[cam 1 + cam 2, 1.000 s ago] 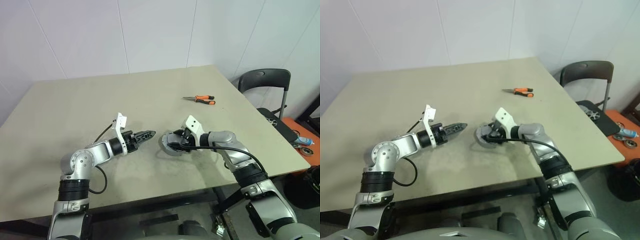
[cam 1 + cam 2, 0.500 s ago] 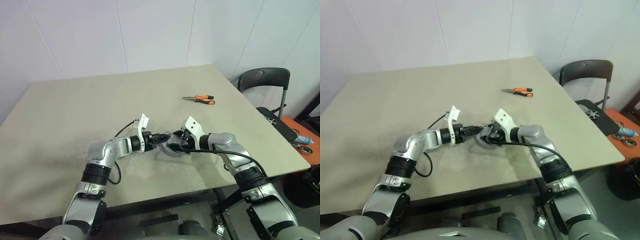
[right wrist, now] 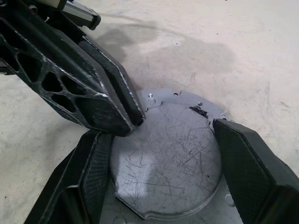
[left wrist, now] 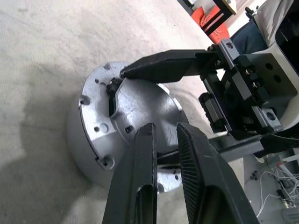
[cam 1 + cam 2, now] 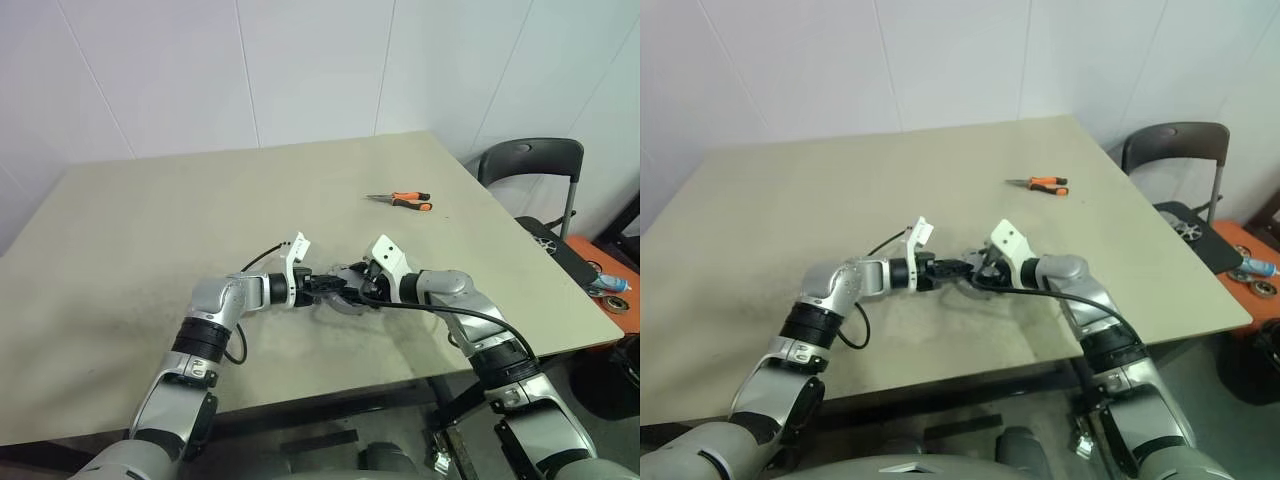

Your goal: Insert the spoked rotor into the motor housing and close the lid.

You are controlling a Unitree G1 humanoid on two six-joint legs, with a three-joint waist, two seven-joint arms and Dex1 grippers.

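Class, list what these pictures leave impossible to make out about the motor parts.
- Head views: the round metal part is tiny, mostly covered by the left gripper and right gripper.
- Wrist views: its solid top face hides whatever sits inside.
- Left wrist view: its far rim is hidden behind the right gripper.
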